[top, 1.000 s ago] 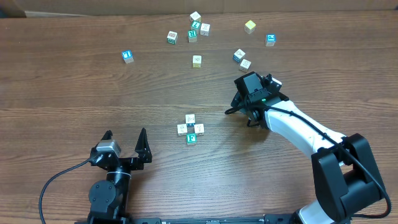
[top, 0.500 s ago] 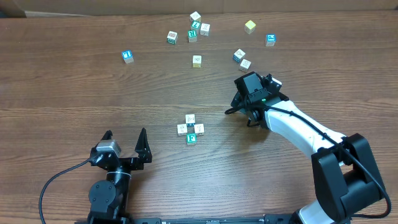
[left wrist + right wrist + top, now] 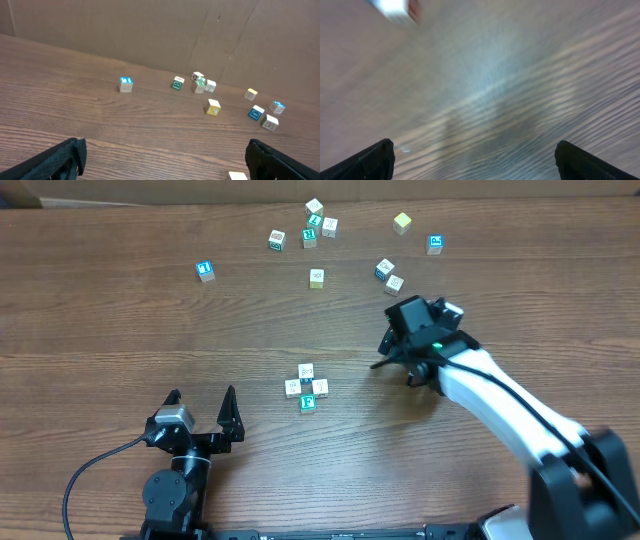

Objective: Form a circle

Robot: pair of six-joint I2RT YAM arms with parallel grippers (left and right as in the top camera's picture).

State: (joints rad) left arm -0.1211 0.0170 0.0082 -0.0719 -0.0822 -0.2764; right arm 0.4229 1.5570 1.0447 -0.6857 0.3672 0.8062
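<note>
The left gripper (image 3: 202, 395) hovers above the wooden counter (image 3: 100, 330), fingers spread wide, holding nothing. Ahead of it and to its right sits the circle (image 3: 306, 386), four small cubes touching in a tight ring. Beyond the ring, the right gripper (image 3: 382, 348), also spread and empty, has slid a little farther away from it within the last second; its wrist view is blurred. The ring has not shifted, so the circle looks finished. Loose cubes (image 3: 316, 277) lie scattered farther off.

Loose cubes (image 3: 316, 277) lie scattered far back on the wooden table (image 3: 100, 330).
</note>
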